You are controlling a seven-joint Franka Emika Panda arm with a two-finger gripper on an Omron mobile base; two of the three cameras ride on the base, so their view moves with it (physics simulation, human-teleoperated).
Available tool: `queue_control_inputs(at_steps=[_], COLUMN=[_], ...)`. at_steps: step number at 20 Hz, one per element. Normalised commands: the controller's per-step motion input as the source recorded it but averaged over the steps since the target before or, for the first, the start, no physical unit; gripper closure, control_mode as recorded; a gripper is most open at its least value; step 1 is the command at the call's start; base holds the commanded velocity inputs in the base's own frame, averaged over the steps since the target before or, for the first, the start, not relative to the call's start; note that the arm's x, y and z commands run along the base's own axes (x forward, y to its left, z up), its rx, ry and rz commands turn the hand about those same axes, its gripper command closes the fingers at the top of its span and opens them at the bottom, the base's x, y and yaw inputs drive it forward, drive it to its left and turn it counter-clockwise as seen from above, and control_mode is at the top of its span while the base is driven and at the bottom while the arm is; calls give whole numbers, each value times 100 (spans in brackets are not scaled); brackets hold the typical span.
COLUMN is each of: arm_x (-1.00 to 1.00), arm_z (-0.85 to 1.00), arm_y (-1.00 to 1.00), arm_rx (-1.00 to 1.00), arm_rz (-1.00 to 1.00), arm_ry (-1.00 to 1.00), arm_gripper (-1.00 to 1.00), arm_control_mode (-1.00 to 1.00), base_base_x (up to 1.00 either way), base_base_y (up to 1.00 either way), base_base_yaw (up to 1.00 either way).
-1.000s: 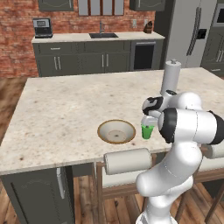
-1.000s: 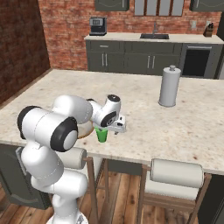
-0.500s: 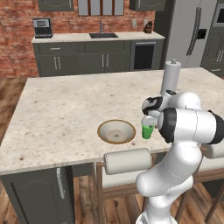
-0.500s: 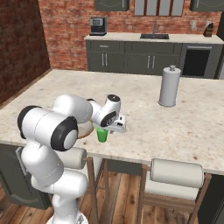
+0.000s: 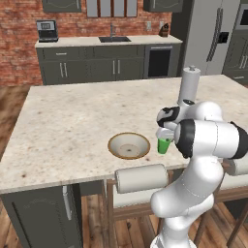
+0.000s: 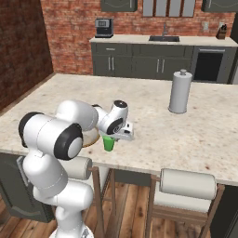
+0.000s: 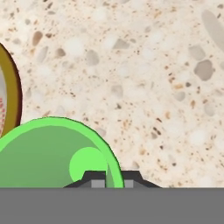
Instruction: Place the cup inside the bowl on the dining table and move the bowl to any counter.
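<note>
Your gripper (image 7: 108, 177) is pinched narrow onto the rim of the small bright green cup (image 5: 164, 146), one dark fingertip inside the wall and one outside, as the hand view shows. You can see the cup (image 7: 52, 153) from above there, its lighter round bottom visible inside. In both base views the cup (image 6: 109, 142) stands upright on the speckled beige stone dining table (image 5: 77, 121), near its front edge. The hand points straight down over it, with the white forearm folded back low over the table edge and the big elbow joint hanging out in front of the table.

Just left of the cup, apart from it, lies the wide shallow bowl (image 5: 129, 146) with its tan-brown rim and pale inside. A tall grey cylindrical paper-towel roll (image 6: 180, 91) stands farther back on the table. The narrow beige counter (image 5: 106, 42) over dark cabinets runs along the far brick wall.
</note>
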Motion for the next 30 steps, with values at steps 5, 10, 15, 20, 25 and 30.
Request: queue_control_inputs(at_steps=[5,10,15,20,25,30], arm_x=[0,0,0,0,0,0], arm_z=[0,5,28,32,33,26], arm_y=[0,0,0,0,0,0], arm_rx=[1,1,3,2,0,0], arm_rz=[0,0,0,0,0,0], arm_ry=[-1,-1,-1,-1,0,0], arm_gripper=[100,100,100,100,100,100], arm_control_mode=[-100,-100,-100,-100,-100,-100], base_base_x=[0,0,0,0,0,0], base_base_y=[0,0,0,0,0,0], base_base_yaw=[0,0,0,0,0,0])
